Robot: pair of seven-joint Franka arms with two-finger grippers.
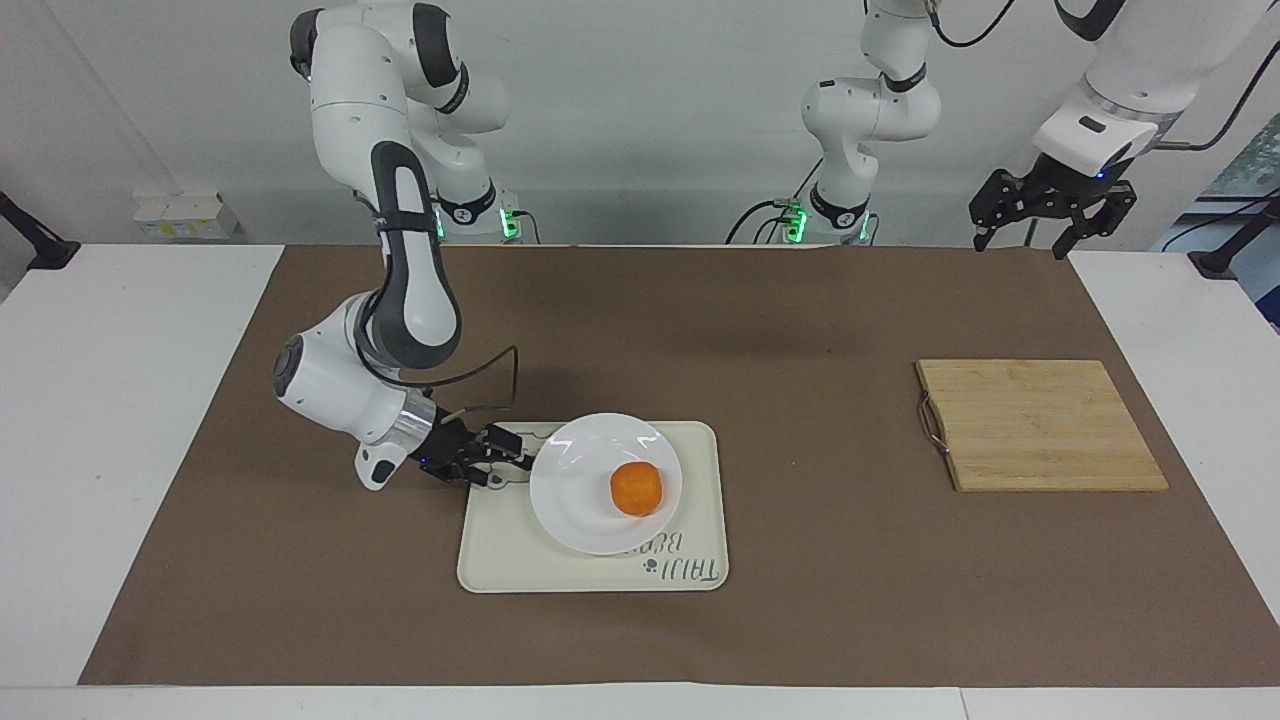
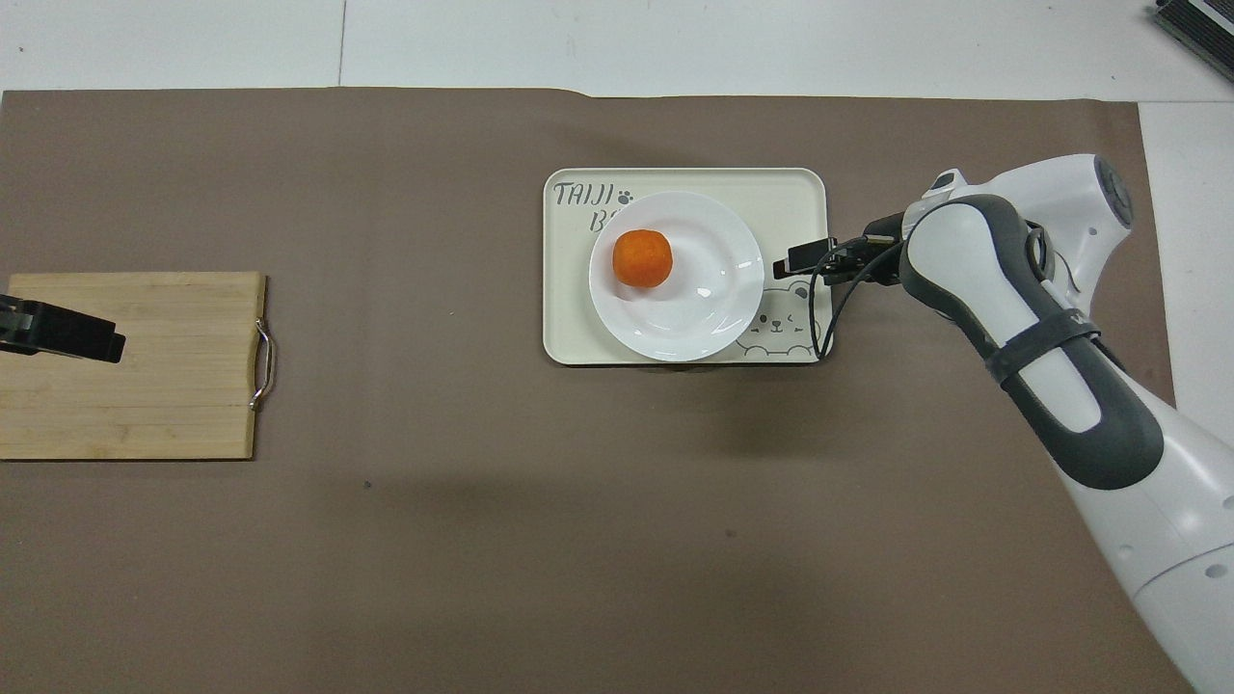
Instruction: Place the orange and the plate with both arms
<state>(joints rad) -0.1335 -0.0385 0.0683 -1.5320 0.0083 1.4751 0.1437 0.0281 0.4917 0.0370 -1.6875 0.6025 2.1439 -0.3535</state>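
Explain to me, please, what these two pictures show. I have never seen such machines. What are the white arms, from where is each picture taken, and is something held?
These are two robot arms, each ending in a black two-finger gripper. One picture is taken from across the table, facing the robots; the other from high above their own end, looking down.

A brown mat covers the table. On it lies a cream tray with a bear drawing. A white plate rests on the tray, and an orange sits on the plate. A wooden cutting board lies toward the left arm's end.

The right gripper is low over the tray's edge, beside the plate, with a small gap between them. It is open and holds nothing. The left gripper waits, raised and open, also empty.
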